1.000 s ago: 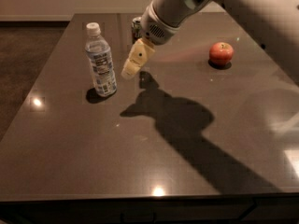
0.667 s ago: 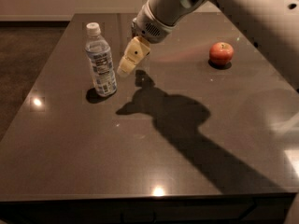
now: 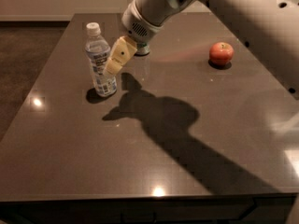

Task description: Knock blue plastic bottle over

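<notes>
The blue plastic bottle [image 3: 99,59] stands upright on the dark table [image 3: 154,143] at the left. It is clear, with a white cap and a blue-and-white label. My gripper [image 3: 114,64] reaches in from the upper right. Its cream-coloured fingers [image 3: 119,55] are at the bottle's right side, at label height, touching or nearly touching it.
A red apple [image 3: 221,53] lies on the table at the right. A small can [image 3: 142,49] is mostly hidden behind my wrist. The arm casts a large shadow across the table's middle. The table's left edge is close to the bottle.
My gripper has moved left toward the bottle and now is at its right side. The bottle still stands upright in the same place.
</notes>
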You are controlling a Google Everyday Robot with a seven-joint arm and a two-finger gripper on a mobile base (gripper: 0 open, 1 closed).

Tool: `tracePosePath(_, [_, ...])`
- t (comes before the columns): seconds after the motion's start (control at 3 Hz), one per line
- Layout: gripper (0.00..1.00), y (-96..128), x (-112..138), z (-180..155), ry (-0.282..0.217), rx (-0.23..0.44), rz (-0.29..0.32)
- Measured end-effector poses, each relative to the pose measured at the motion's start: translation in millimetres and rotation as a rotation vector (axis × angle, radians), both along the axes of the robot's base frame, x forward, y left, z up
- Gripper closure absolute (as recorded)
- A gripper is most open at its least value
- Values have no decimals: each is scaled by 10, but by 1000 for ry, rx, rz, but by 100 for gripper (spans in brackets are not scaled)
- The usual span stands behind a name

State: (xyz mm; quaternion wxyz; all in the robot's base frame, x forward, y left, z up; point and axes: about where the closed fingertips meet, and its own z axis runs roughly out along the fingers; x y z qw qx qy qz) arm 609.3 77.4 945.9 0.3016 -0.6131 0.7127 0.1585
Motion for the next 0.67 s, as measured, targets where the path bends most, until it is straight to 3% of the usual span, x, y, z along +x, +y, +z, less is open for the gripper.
tracePosePath(0.67, [2, 283, -55, -55, 4, -1, 55])
